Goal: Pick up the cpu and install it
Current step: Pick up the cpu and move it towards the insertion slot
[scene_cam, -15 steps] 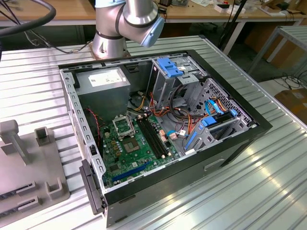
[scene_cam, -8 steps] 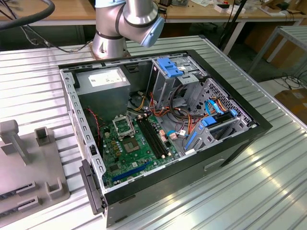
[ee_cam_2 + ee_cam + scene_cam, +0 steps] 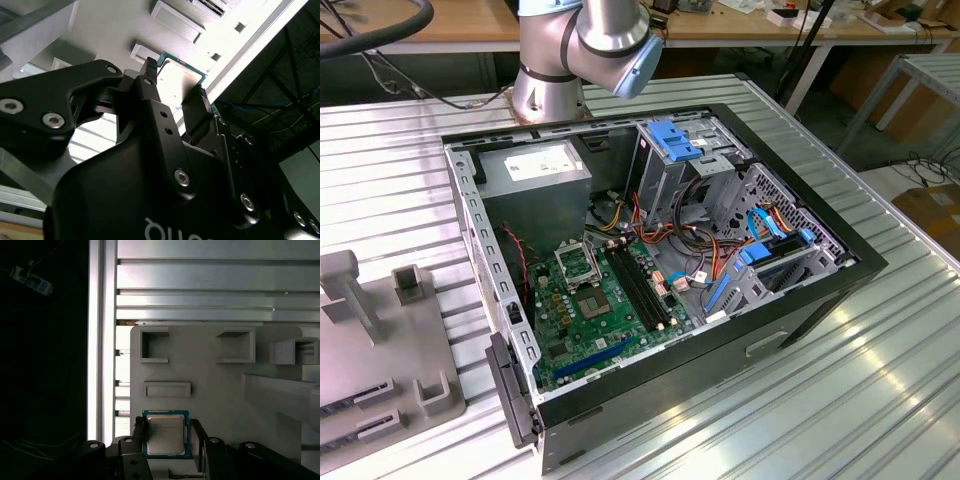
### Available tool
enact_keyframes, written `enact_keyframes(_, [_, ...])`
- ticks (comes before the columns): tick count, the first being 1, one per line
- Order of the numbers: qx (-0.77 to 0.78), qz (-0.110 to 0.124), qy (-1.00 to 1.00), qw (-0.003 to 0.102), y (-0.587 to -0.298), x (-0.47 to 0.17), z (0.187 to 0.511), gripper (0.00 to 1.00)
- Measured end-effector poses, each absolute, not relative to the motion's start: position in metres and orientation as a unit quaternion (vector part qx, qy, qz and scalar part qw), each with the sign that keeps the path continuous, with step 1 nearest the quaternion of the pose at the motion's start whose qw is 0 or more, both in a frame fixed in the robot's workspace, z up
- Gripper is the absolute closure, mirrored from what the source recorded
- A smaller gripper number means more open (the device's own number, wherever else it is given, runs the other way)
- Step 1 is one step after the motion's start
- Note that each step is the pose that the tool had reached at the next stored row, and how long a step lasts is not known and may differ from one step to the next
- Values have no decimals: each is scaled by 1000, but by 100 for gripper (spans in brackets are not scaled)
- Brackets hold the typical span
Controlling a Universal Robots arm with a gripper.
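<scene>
Cpu (image 3: 165,435) held above the tray (image 3: 210,375), desk (image 3: 200,290) beneath. Claw (image 3: 168,434) closed, gripping two opposite edges. Probably light, stiff, slick-topped, fragile underneath; best pinched squarely by the thin green rim.

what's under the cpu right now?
The grey fixture tray, with its recesses showing beyond the cpu. The patch straight beneath the chip is covered by it, but the chip is lifted above the tray, held in the gripper.
</scene>
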State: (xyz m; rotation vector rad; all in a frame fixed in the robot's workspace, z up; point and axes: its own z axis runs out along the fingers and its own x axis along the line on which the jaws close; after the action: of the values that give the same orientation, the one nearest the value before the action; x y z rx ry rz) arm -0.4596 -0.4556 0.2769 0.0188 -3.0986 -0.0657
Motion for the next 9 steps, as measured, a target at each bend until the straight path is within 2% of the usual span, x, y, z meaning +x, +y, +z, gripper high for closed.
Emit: enact_keyframes(9, [6,-21,-1000,21,-456,-460,284,54])
